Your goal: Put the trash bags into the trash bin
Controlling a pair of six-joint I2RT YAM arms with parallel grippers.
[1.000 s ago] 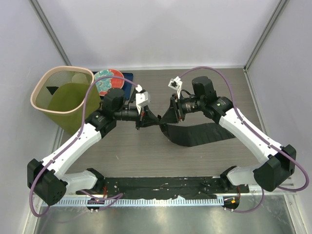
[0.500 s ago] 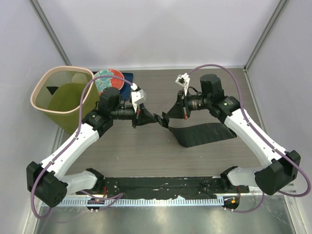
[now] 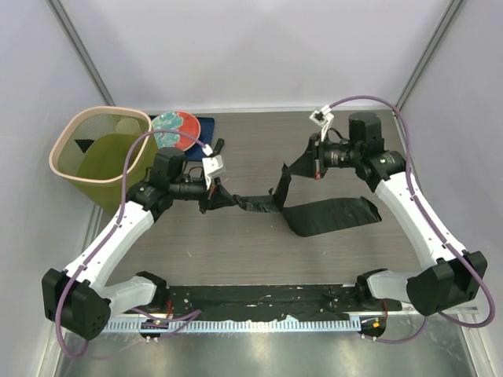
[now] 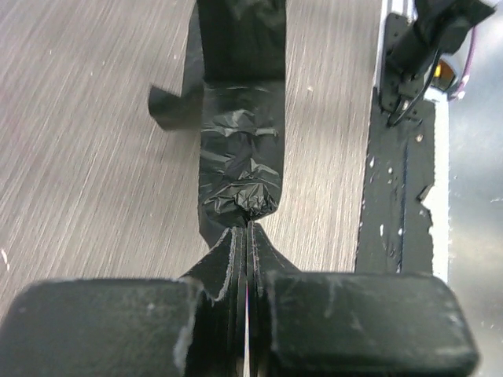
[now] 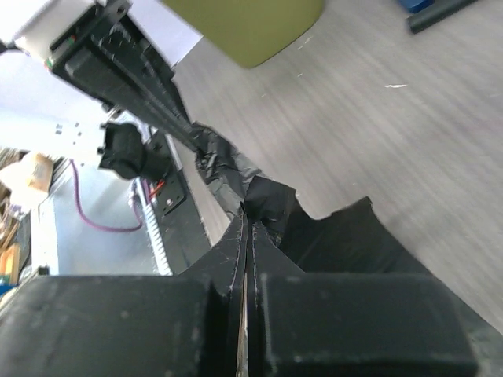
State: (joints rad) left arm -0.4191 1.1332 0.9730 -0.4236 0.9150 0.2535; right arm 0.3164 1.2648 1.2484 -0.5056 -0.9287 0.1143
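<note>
One black trash bag (image 3: 330, 216) lies partly flat on the table at centre right. A twisted strip of it (image 3: 251, 204) is stretched between both grippers. My left gripper (image 3: 222, 199) is shut on the strip's left end; its wrist view shows the crumpled film (image 4: 240, 165) pinched at the tips (image 4: 250, 228). My right gripper (image 3: 292, 169) is shut on the bag's other corner and lifts it; its wrist view shows the film (image 5: 271, 204) at the tips (image 5: 246, 212). The olive-green trash bin (image 3: 53, 153) stands at the far left, behind the left arm.
A red-and-teal plate (image 3: 174, 129) and a dark blue mat (image 3: 206, 124) lie right of the bin. The bin's base (image 5: 244, 23) shows in the right wrist view. A black base board (image 3: 259, 298) runs along the near edge.
The two grippers have moved apart, the left one leftward and the right one right and back. The bag between them has been pulled out into a long strip.
</note>
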